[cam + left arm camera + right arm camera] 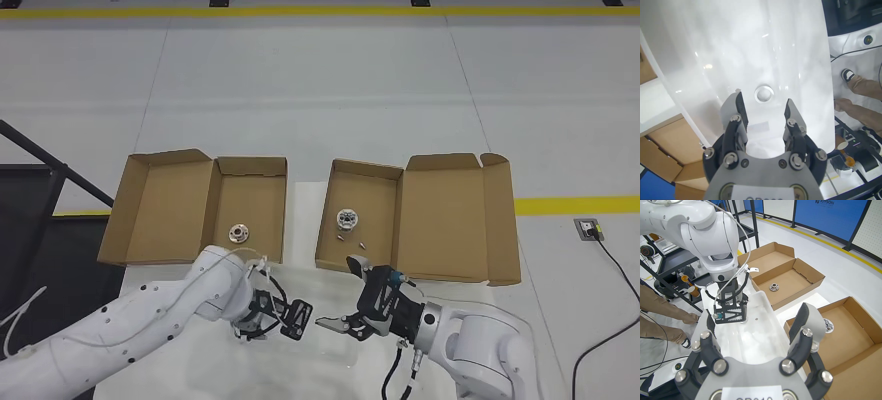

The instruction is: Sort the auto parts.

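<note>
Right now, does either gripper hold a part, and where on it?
Nothing is held. The left gripper is open near a white ring in the tray; the right gripper is open, empty.

Well apart from the right gripper's fingers, behind the other arm, a black rack holds an orange bottle. A floor socket lies far off to their right, just beside a yellow line.

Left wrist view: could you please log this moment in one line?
left jaws open above white ring in tub | right jaws open, empty

Grey floor with yellow lines; blue wall panels.
</note>
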Controlling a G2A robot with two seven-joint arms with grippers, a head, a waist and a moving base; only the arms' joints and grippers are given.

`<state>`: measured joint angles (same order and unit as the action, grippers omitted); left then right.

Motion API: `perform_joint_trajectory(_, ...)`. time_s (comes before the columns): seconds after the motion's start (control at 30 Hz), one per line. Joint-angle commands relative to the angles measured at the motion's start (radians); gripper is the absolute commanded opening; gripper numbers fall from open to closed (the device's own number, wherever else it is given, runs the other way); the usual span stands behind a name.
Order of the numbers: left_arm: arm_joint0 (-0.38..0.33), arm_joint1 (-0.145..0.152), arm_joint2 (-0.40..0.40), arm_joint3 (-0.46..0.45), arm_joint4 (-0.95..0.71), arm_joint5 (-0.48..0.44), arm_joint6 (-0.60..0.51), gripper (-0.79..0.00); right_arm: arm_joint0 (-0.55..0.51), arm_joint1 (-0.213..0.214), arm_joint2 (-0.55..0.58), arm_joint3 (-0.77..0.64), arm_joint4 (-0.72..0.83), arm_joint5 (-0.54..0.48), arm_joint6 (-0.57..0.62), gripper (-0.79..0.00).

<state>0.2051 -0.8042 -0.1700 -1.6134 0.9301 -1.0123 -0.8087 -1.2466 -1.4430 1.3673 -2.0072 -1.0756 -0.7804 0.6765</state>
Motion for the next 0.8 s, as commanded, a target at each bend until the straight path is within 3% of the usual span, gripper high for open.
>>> perform_joint_trajectory(0.0,0.015,-0.006,0.000,0.016,0.008,0.000,0.001,-0.345,0.000,0.000,0.000,0.000,0.000,0.000,0.000,0.000)
perform_joint_trajectory(0.13,0.042,-0.027,0.000,0.070,0.060,0.000,0.001,-0.394,0.000,0.000,0.000,0.000,0.000,0.000,0.000,0.000)
perform_joint_trajectory(0.37,0.070,-0.068,0.000,0.148,0.128,0.000,0.001,-0.406,0.000,0.000,0.000,0.000,0.000,0.000,0.000,0.000)
perform_joint_trajectory(0.77,0.061,-0.128,0.000,0.235,0.174,0.000,0.001,-0.443,0.000,0.000,0.000,0.000,0.000,0.000,0.000,0.000)
